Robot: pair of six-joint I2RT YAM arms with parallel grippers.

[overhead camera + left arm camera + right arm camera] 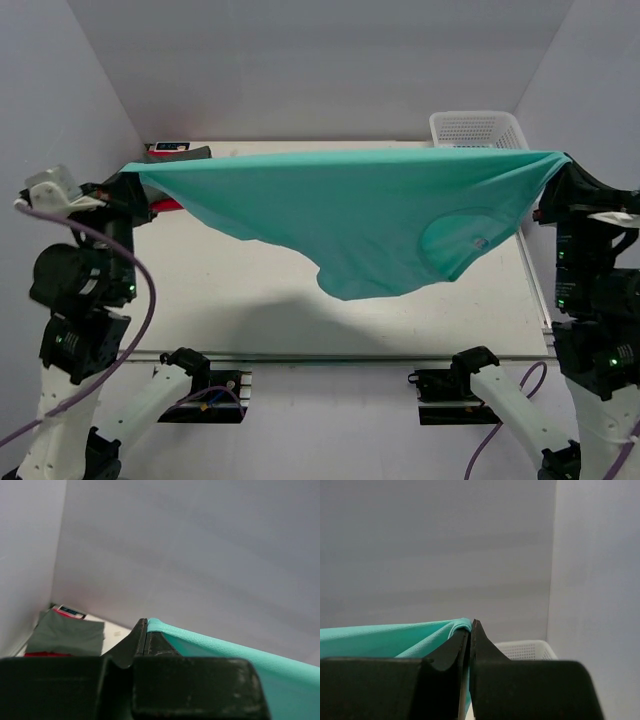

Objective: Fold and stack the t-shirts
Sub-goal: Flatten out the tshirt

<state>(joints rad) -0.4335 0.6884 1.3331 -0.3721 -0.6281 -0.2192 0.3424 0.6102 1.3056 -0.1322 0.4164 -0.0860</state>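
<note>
The teal t-shirt (360, 215) hangs stretched in the air between both arms, its middle sagging toward the table. My left gripper (130, 180) is shut on its left corner; in the left wrist view the teal hem (210, 642) runs off to the right from the closed gripper (146, 622). My right gripper (562, 165) is shut on its right corner, and in the right wrist view teal cloth (395, 635) meets the closed gripper (471, 625). A folded dark grey-green t-shirt (67, 635) lies on a red t-shirt (42, 654) at the back left of the table.
A white mesh basket (478, 128) stands at the back right corner and also shows in the right wrist view (527, 649). The white table (230, 300) lies under the hanging shirt. Grey walls close in the back and both sides.
</note>
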